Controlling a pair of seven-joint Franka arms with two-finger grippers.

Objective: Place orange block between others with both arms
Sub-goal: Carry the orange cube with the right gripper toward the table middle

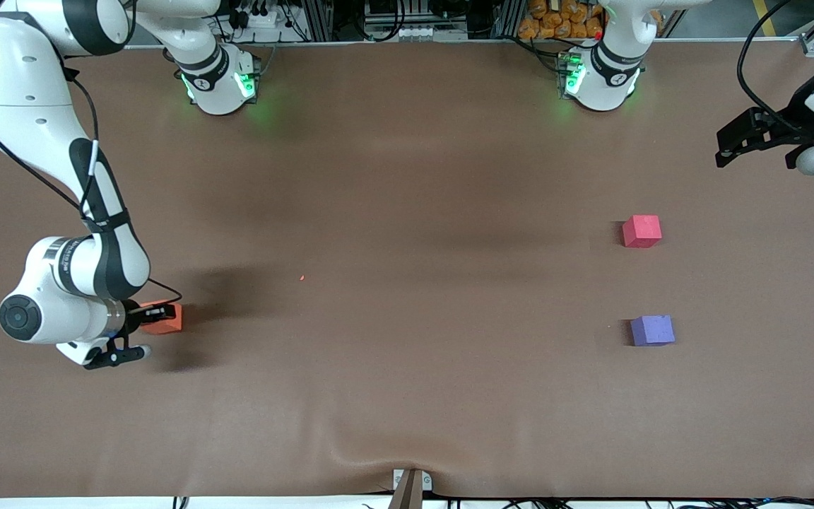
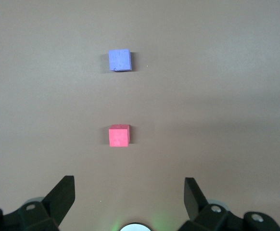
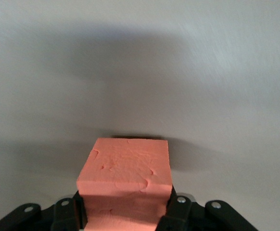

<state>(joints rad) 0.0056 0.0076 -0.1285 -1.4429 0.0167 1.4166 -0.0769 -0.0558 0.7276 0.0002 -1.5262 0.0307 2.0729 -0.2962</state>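
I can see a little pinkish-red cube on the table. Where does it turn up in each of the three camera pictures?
Front view: the pinkish-red cube sits toward the left arm's end of the table, farther from the front camera than the purple cube.
Left wrist view: the pinkish-red cube lies near the middle of the picture.
Right wrist view: not in it.
Shared landmark: the purple cube also shows in the front and left wrist views.

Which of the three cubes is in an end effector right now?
The orange block, clamped by the right end effector at the right arm's end of the table; the pinkish-red cube and purple cube sit free.
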